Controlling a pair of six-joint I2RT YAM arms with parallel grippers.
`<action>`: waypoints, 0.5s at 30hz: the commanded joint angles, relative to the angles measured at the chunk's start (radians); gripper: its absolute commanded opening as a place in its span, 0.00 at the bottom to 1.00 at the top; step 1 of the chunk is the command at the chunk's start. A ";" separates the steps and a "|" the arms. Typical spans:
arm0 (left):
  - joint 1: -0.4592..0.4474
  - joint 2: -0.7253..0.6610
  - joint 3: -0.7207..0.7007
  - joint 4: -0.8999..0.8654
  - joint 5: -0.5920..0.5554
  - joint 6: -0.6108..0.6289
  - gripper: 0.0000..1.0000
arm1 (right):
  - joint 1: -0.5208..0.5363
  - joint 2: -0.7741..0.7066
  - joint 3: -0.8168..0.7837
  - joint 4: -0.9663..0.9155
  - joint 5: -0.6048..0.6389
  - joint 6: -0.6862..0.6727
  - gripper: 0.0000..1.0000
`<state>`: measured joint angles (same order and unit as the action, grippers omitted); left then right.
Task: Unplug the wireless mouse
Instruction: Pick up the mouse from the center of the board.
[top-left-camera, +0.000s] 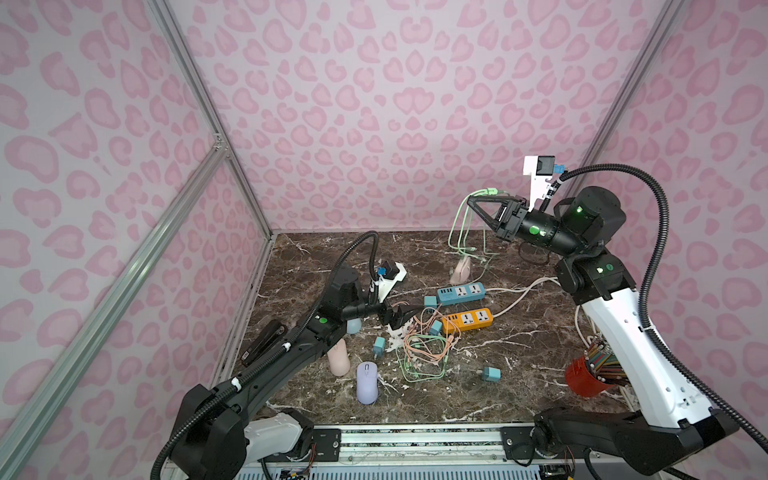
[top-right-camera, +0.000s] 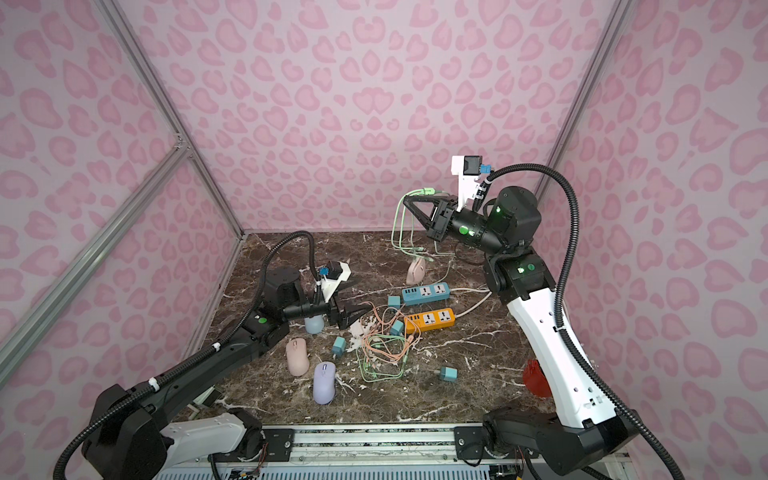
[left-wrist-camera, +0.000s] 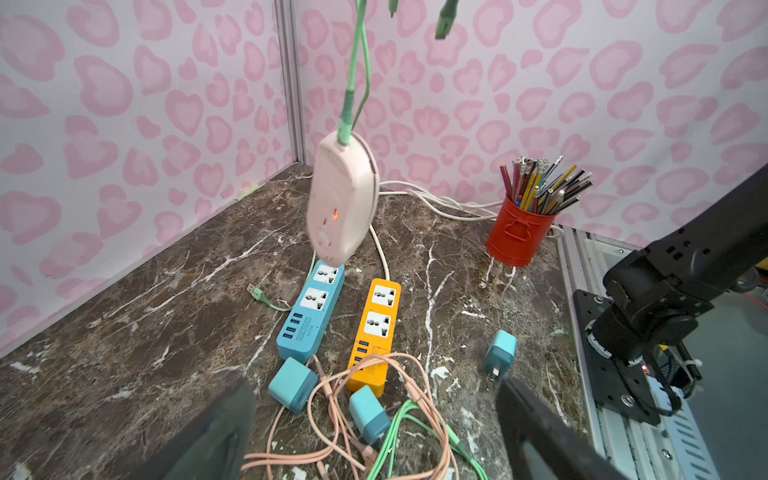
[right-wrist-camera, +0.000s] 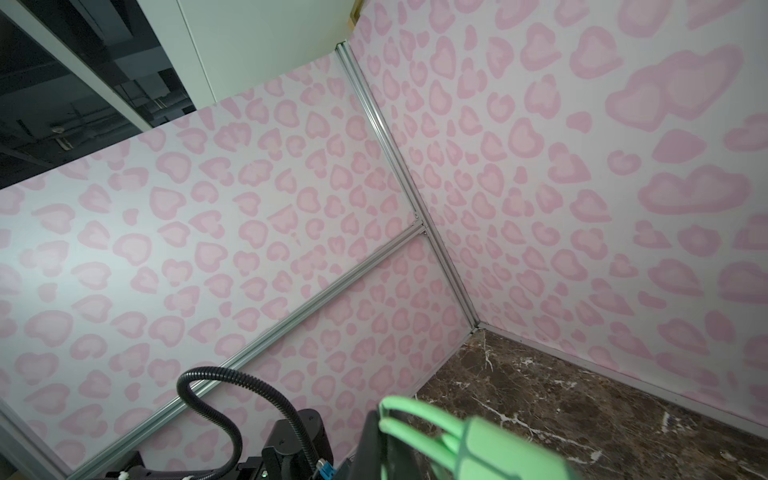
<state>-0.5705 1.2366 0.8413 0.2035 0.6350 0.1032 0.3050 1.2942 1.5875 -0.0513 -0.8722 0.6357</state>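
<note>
Half done at best: R pincer (top-left-camera: 470, 199) pinches green cable (top-left-camera: 486, 192), pink mouse (left-wrist-camera: 343, 199) hangs plugged in; L pincer (top-right-camera: 357, 313) wide, empty. Plug pull-out left.

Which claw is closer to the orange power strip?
Left. The left claw sits low beside the orange power strip; right claw is high by the back wall, holding green cable.

Pink-blotched walls (top-left-camera: 374, 104) surround a brown, white-veined marble worktop (top-left-camera: 519, 374) with a blue power strip (top-left-camera: 461, 293), orange power strip (top-left-camera: 467, 319), lilac mouse (top-left-camera: 367, 382), red cup (top-left-camera: 582, 380), and a pale-pink mouse (left-wrist-camera: 343, 199) on a mint-green cable (left-wrist-camera: 352, 75).
</note>
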 joint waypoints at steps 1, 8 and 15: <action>-0.019 0.025 0.005 0.050 -0.049 0.016 0.95 | 0.001 0.007 0.014 0.105 -0.083 0.074 0.00; -0.032 0.071 0.025 0.085 -0.029 -0.010 0.95 | 0.022 -0.026 0.002 0.173 -0.137 0.144 0.00; -0.032 0.068 0.004 0.173 0.142 -0.025 0.95 | 0.091 -0.012 0.005 0.254 -0.153 0.204 0.00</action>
<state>-0.6025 1.3060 0.8490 0.2882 0.6655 0.0898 0.3744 1.2694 1.5803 0.1295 -1.0111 0.8062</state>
